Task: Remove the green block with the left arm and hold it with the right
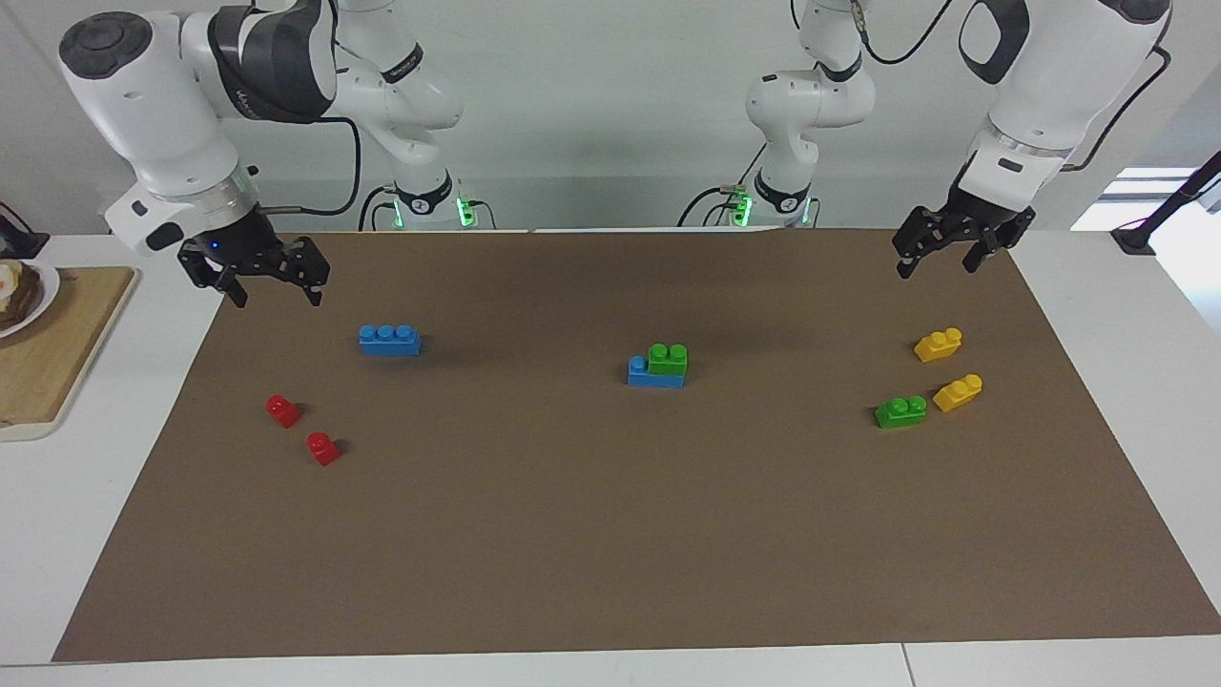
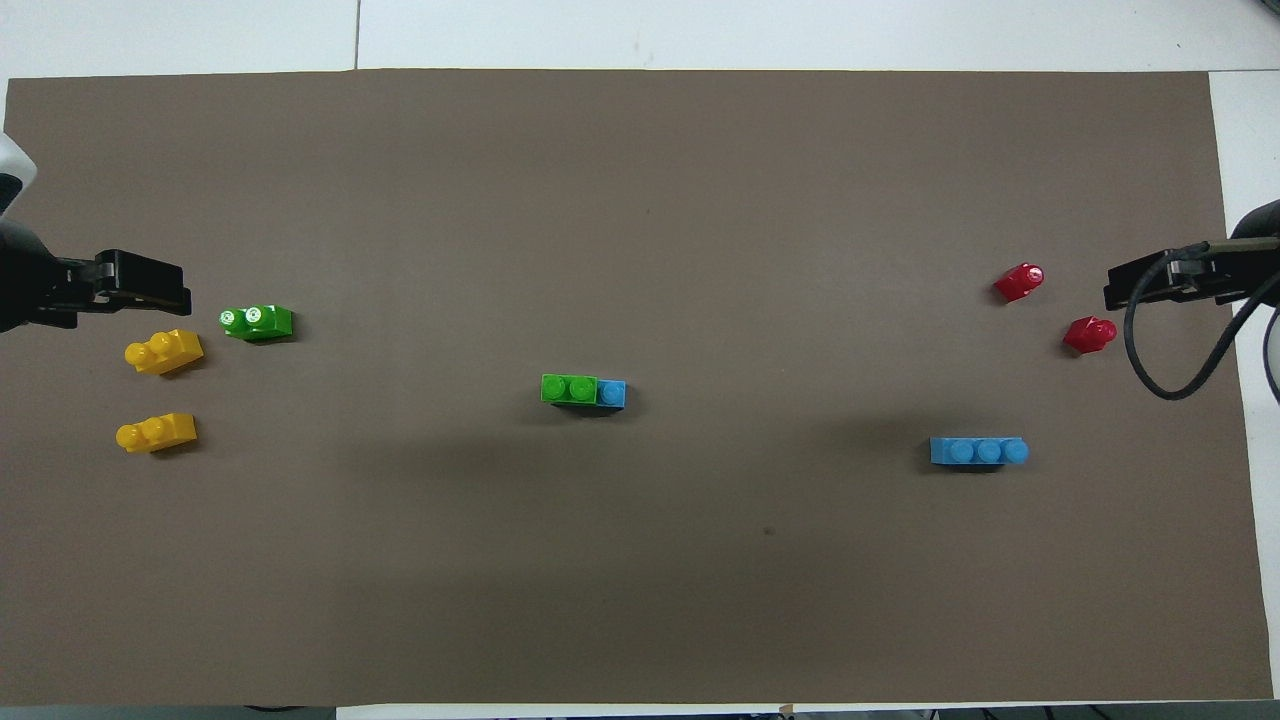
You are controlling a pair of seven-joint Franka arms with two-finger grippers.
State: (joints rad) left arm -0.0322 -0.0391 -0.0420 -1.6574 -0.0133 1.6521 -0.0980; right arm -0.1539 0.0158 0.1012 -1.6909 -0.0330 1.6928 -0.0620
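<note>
The small bright green plastic two-stud brick (image 1: 668, 359) (image 2: 569, 388) sits pressed onto a longer blue plastic brick (image 1: 654, 374) (image 2: 610, 393) near the middle of the brown paper mat (image 1: 610, 553) (image 2: 640, 180) that covers the white table (image 1: 1126, 286) (image 2: 700, 30). It covers most of the blue brick, whose one uncovered stud shows at the end toward the right arm.

The left gripper (image 1: 940, 260) (image 2: 140, 282) hangs in the air over the mat's edge at the left arm's end, its two black fingers spread apart and holding nothing. The right gripper (image 1: 277, 294) (image 2: 1150, 285) hangs over the mat's edge at the right arm's end, fingers likewise parted and empty. Both arms wait, well apart from the stacked bricks.

A second loose green two-stud brick (image 1: 900, 411) (image 2: 257, 321) lies at the left arm's end, just beside one of two yellow two-stud bricks (image 1: 958, 392) (image 2: 163, 351); the other yellow brick (image 1: 938, 344) (image 2: 156, 432) lies nearer to the robots. At the right arm's end lie a separate blue three-stud brick (image 1: 389, 339) (image 2: 978, 451) and two small red single-stud bricks (image 1: 282, 410) (image 2: 1088, 333) (image 1: 322, 447) (image 2: 1019, 281).

Beside the mat, at the right arm's end of the table, a wooden board (image 1: 48, 353) carries a plate (image 1: 29, 296). Dark lettering on the right arm's casing is too small to read.
</note>
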